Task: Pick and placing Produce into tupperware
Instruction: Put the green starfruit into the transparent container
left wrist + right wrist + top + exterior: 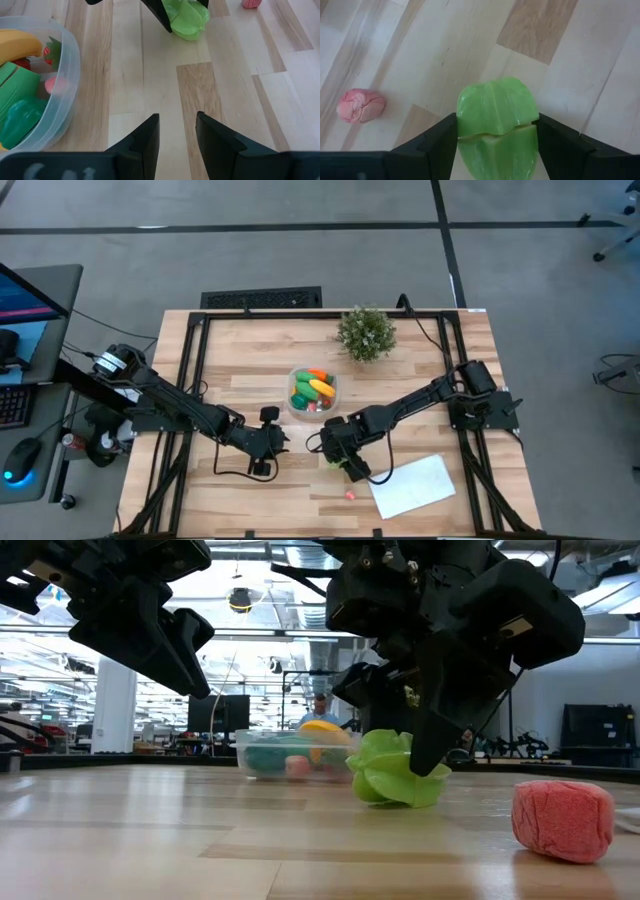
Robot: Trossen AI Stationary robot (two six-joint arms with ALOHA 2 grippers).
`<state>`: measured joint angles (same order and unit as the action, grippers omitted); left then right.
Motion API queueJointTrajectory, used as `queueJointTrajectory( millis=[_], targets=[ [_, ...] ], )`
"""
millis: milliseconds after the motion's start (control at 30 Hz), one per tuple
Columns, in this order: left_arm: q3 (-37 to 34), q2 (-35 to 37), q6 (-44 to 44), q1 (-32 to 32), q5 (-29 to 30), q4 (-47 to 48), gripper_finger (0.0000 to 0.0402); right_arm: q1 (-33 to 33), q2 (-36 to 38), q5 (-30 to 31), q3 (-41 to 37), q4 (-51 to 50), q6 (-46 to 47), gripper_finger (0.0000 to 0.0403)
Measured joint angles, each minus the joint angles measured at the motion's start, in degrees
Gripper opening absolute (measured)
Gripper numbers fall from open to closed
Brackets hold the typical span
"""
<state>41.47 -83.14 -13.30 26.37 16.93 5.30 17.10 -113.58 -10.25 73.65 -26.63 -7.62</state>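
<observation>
Produce piece in play: light green star fruit on the desk (250, 375) beside the tupperware (312, 392), right hand (496, 132) clamped on it. Grip looks shallow (hard to judge), so it may slip on lift. Left hand (177, 137) narrow, empty, hovering near the tupperware.

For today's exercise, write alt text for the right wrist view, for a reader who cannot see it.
The right end effector closes its two dark fingers on either side of a light green toy fruit resting on a wooden table. A small pink berry lies apart on the wood.
</observation>
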Motion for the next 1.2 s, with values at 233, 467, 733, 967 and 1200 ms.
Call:
queueJointTrajectory(
  millis=[233, 467, 733, 967, 1200],
  targets=[
    [0.0, 0.01, 0.0, 0.0, 0.0, 0.0, 0.0118, -0.06, 0.11, 0.07, 1.43, -4.62, 0.71, 0.0235],
    [0.0, -0.01, 0.0, 0.0, 0.0, 0.0, 0.0118, -0.51, 0.06, 0.21, 3.55, -8.26, 0.7, 0.0235],
    [0.0, -0.01, 0.0, 0.0, 0.0, 0.0, 0.0118, -1.43, 0.04, 0.43, 6.9, -13.75, 0.68, 0.0235],
    [0.0, 0.01, 0.0, 0.02, -0.02, 0.09, 0.0118, -2.0, 0.02, 4.57, 11.31, -20.76, 0.43, 0.0235],
    [0.0, 0.01, 0.0, 0.02, -0.02, 0.15, 0.0118, -2.94, 0.02, 7.38, 15.49, -24.27, -1.47, 0.0235]
  ],
)
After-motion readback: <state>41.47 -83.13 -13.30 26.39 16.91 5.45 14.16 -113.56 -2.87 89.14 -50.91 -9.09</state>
